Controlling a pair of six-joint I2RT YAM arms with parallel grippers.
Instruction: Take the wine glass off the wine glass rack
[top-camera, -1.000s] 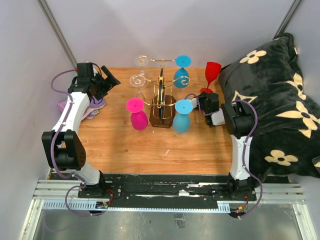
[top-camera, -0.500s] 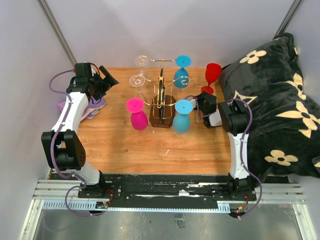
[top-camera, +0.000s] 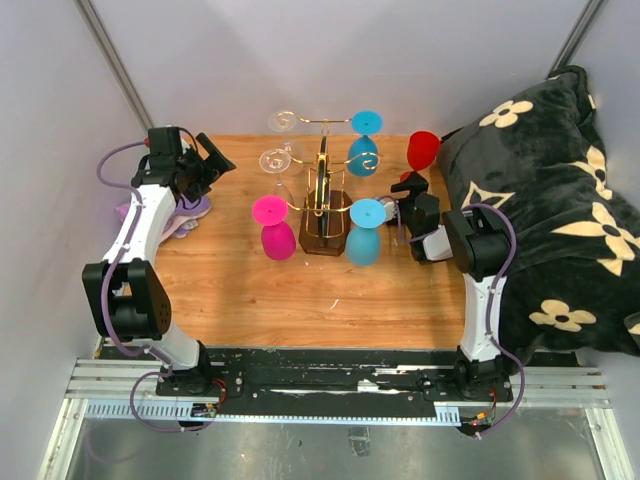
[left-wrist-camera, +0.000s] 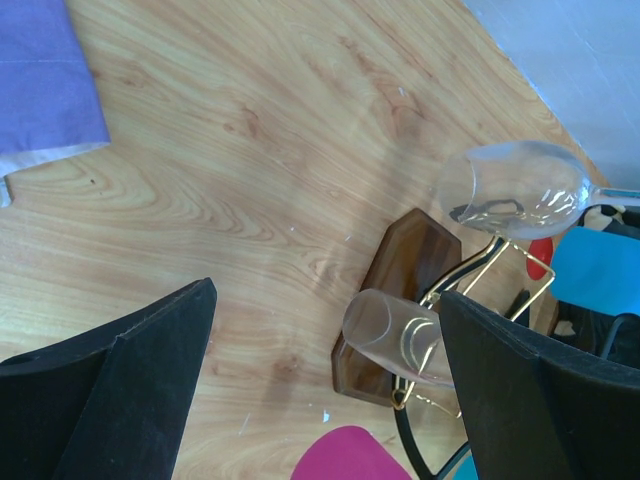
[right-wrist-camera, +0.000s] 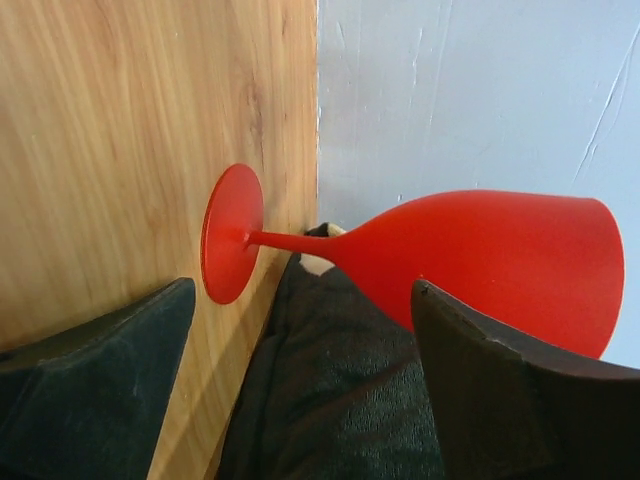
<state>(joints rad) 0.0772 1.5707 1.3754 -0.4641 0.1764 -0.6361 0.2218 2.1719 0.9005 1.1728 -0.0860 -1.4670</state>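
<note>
The wine glass rack (top-camera: 322, 190) is a gold wire stand on a dark wooden base (left-wrist-camera: 400, 290) at the middle back of the table. Clear, blue and pink glasses hang from it. A red wine glass (top-camera: 422, 150) stands with its foot (right-wrist-camera: 232, 232) on the wood, right of the rack, its bowl (right-wrist-camera: 490, 255) leaning a little. My right gripper (top-camera: 408, 186) is open just in front of its foot, the jaws wide and holding nothing (right-wrist-camera: 303, 290). Left of the rack my left gripper (top-camera: 215, 160) is open and empty (left-wrist-camera: 328, 290), facing two clear glasses (left-wrist-camera: 515, 190).
A black blanket with cream flowers (top-camera: 545, 200) is piled against the table's right edge, right behind the red glass. A purple cloth (top-camera: 185, 215) lies at the left edge under the left arm. A pink glass (top-camera: 272, 226) and a blue glass (top-camera: 365, 230) hang low at the rack's front.
My right gripper has opened beside the red glass. The glass's bowl now leans. The left gripper has hardly moved.
</note>
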